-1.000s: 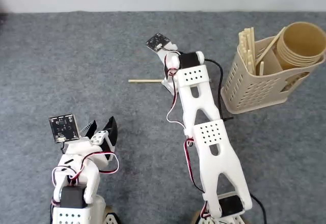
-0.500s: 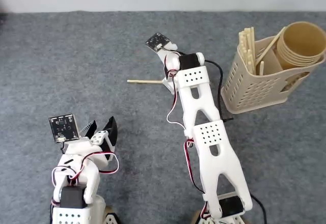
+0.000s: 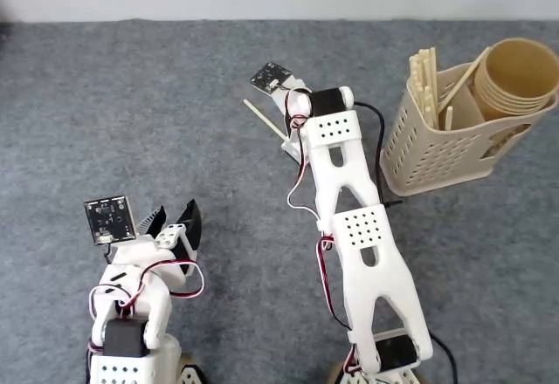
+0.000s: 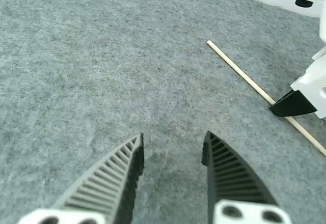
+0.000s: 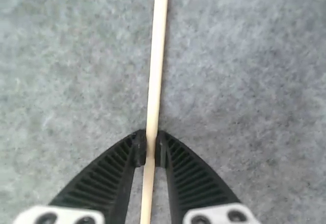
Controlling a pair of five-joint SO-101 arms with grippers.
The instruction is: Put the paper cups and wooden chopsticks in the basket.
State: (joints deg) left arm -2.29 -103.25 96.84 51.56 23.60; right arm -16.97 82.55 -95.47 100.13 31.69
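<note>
The right arm (image 3: 349,218) stretches far forward from its base, its links nearly in one line and leaning slightly left. At its end the right hand (image 5: 150,145) points down, both black ribbed fingers (image 5: 175,168) pressed against a chopstick (image 5: 159,56) that runs straight out between their tips. The left arm (image 3: 131,314) sits folded close to its base, well behind the other. Its left hand (image 4: 173,142) points forward and down, the two fingers (image 4: 119,178) spread with a clear gap between their tips, holding nothing.
</note>
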